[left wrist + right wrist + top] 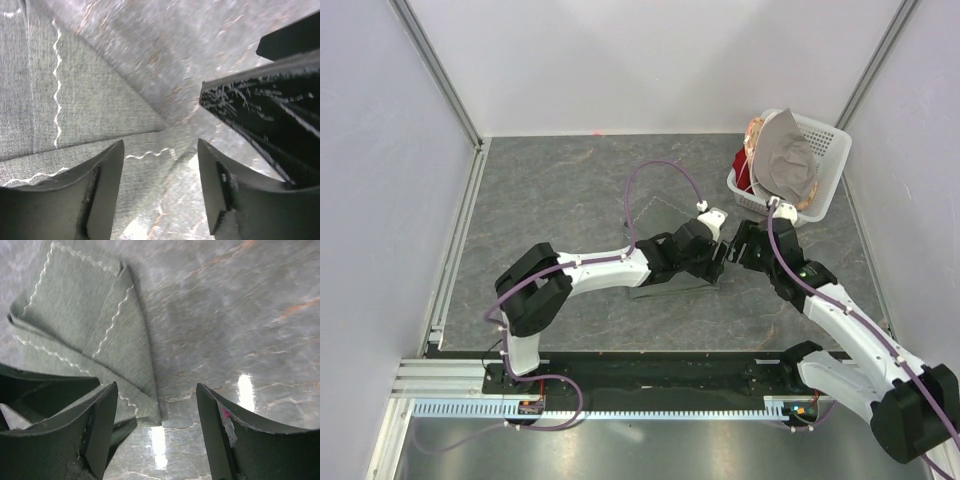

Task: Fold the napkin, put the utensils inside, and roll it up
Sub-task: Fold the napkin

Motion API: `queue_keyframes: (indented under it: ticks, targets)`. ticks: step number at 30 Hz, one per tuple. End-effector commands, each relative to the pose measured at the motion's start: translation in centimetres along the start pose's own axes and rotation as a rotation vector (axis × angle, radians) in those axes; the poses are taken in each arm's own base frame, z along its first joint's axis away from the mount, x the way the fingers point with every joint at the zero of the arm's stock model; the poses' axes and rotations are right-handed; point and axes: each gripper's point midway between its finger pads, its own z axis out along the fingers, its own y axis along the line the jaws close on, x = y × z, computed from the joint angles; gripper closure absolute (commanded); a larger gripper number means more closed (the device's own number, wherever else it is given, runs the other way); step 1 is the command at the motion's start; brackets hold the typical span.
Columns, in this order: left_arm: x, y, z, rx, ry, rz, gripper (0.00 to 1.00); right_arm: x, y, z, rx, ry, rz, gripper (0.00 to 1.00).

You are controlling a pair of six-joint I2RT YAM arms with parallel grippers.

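Both arms are reaching in and meeting nose to nose at the middle of the grey marbled surface [570, 190]. The napkin [75, 315] lies flat right there, mostly tucked beneath the left arm in the overhead view. It is folded over on itself in layers, and its wavy light hem stitching crosses the dark grey-green cloth.

The left tool [160, 147] has its jaws spread wide with nothing gripped. One finger [100, 190] hangs over the cloth and the other over bare stone, with a corner of the napkin lying in the gap between them. The black body of the other arm fills the right of that wrist view, very close.

The right tool [156, 389] is also spread wide with nothing between its jaws. The napkin's lower edge runs under its left finger [95, 425], and bare surface shows under its right one. Whether either tool actually touches the cloth cannot be told. A small pink fleck sits on the right finger's inner pad [225, 412], too small to make out as lettering.

At the far right corner, a white basket [825, 150] stands tilted, well apart from the napkin. It holds a paler grey cloth [785, 155] and something red [742, 165].
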Motion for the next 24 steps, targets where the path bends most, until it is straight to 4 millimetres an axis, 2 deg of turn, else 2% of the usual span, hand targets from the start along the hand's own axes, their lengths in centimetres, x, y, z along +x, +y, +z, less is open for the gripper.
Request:
queue_keyframes:
  ticks: [1, 5, 6, 7, 9, 10, 11, 14, 15, 20, 22, 23, 24]
  targets:
    - [-5.2, -2.9, -3.2, 0.079, -0.113, -0.036, 0.2, -3.4, 0.1, -2.0, 0.001, -0.075, 0.022, 0.27]
    - [-5.7, -1.7, -5.0, 0.024, -0.135, -0.039, 0.12, -3.7, 0.4, -2.3, -0.041, -0.06, 0.026, 0.25]
    - [-5.8, -1.1, -5.4, 0.0, -0.141, -0.041, 0.09, -3.3, 0.4, -1.9, -0.044, -0.039, 0.022, 0.25]
    - [-6.8, -0.3, -6.6, -0.043, -0.176, -0.049, 0.07, -3.0, 0.6, -1.6, -0.058, -0.027, 0.018, 0.25]
    - [-6.1, 1.2, -7.6, -0.108, -0.17, -0.055, 0.0, -1.7, 1.5, -1.1, -0.116, 0.027, 0.009, 0.25]
    - [-7.0, 2.2, -8.9, -0.151, -0.204, -0.067, 0.0, -1.1, 1.6, -0.6, -0.133, 0.041, 0.006, 0.25]
    - [-6.3, 3.0, -9.3, -0.178, -0.192, -0.071, 0.0, 0.4, 2.6, -0.3, -0.198, 0.108, 0.001, 0.25]
    - [-4.5, 6.2, -11.0, -0.273, -0.129, -0.147, 0.0, 3.0, 3.0, 0.7, -0.236, 0.207, 0.007, 0.26]
    - [-3.3, 7.1, -11.3, -0.281, -0.084, -0.176, 0.0, 4.1, 2.9, 0.8, -0.248, 0.24, 0.01, 0.27]
    - [0.7, 11.8, -13.1, -0.271, -0.003, -0.426, 0.0, 6.2, 2.2, 1.6, -0.23, 0.301, 0.031, 0.27]
    - [1.4, 13.1, -13.8, -0.286, -0.006, -0.472, 0.0, 7.1, 1.9, 1.8, -0.222, 0.329, 0.036, 0.27]
    - [2.8, 13.6, -14.0, -0.293, 0.018, -0.492, 0.0, 7.5, 1.7, 1.9, -0.216, 0.34, 0.038, 0.27]
    - [2.8, 13.8, -14.5, -0.273, 0.016, -0.524, 0.0, 7.9, 1.6, 2.0, -0.217, 0.349, 0.039, 0.27]
